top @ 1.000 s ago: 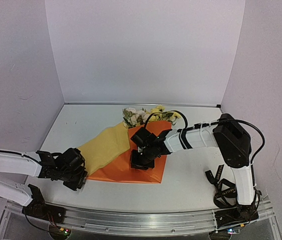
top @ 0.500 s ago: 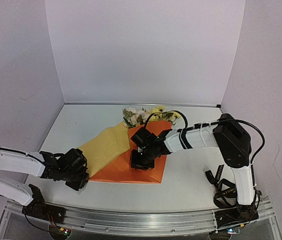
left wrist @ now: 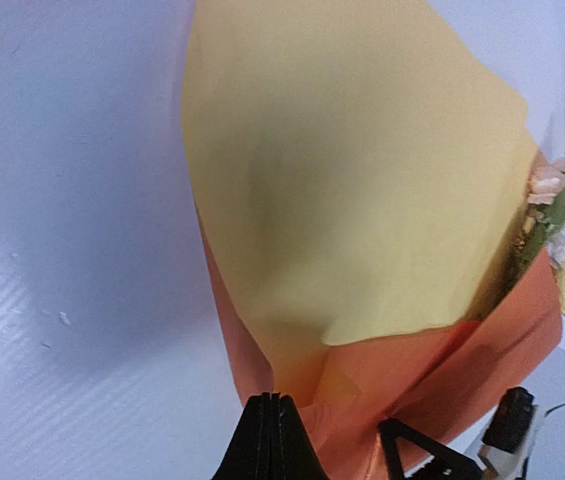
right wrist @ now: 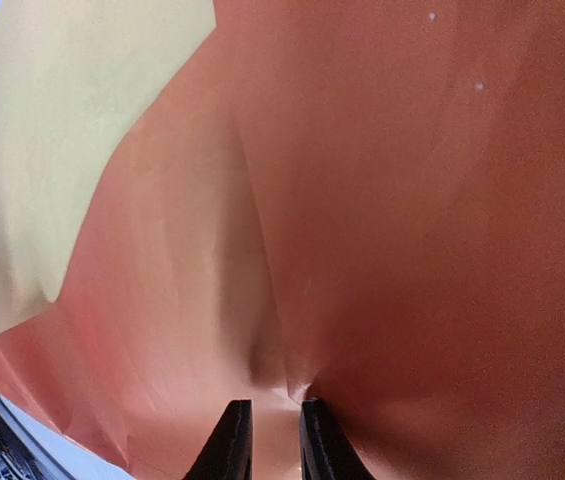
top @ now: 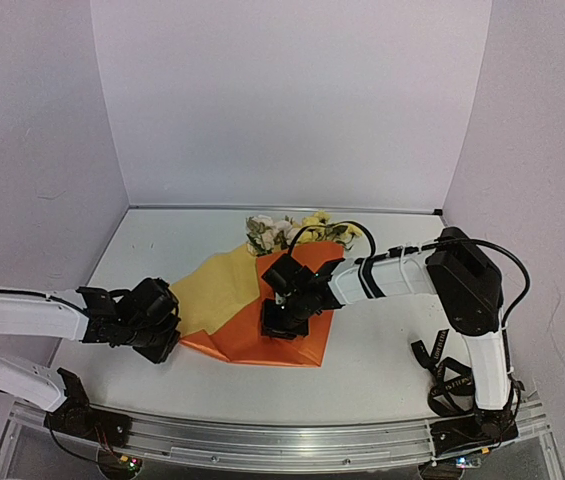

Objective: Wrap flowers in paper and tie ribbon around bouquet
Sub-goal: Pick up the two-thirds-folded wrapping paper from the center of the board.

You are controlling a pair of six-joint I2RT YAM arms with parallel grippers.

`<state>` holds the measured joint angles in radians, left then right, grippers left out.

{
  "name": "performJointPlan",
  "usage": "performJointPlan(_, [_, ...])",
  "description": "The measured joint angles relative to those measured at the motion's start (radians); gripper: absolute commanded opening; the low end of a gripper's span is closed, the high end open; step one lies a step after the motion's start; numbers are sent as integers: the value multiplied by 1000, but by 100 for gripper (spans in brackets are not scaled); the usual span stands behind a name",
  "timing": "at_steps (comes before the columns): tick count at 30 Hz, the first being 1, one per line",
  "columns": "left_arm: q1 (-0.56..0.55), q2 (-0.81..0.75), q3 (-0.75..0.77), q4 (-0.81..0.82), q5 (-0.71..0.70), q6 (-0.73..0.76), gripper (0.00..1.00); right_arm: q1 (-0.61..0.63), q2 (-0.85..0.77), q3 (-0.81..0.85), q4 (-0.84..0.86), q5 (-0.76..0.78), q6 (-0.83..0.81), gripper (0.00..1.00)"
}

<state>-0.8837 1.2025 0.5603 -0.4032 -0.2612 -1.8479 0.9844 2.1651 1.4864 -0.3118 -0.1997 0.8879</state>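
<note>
White bench, plain walls. The left tool is pinched shut on the near left corner of the paper, which lies mid-bench with a yellow flap over orange. It looks thin, light and easily creased, so corners and edges seem the best holds. The flowers, likely fragile, poke out at its far end. The right tool, nearly closed, nips a pucker of orange.
</note>
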Motion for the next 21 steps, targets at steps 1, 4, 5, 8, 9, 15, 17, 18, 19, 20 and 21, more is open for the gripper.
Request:
performJointPlan(1, [0,-1,17,-1,-6,21,0,0,0,0,0,0,0,20])
performJointPlan(4, [0,-2,58,-7,-22,92,0,0,1,0,4,0,0,20])
performJointPlan(5, [-1,-2,68,-9,-25,118,0,0,1,0,4,1,0,20])
performJointPlan(8, [-5,0,98,-10,-31,199,0,0,1,0,5,1,0,20])
performJointPlan(9, [-8,3,110,-10,-31,229,0,0,1,0,5,1,0,20])
performJointPlan(15, [-58,43,219,26,-27,439,0,0,3,1,7,1,0,20])
performJointPlan(17, [-78,61,244,46,-20,504,0,0,6,5,9,1,0,20])
performJointPlan(18, [-89,74,257,55,-11,536,0,0,7,6,11,1,0,20])
performJointPlan(19, [-100,91,272,66,0,571,0,0,8,6,13,1,0,21])
performJointPlan(20, [-111,109,286,77,11,603,0,0,8,6,15,1,0,21])
performJointPlan(21, [-118,125,298,88,25,631,0,0,8,6,17,1,0,21])
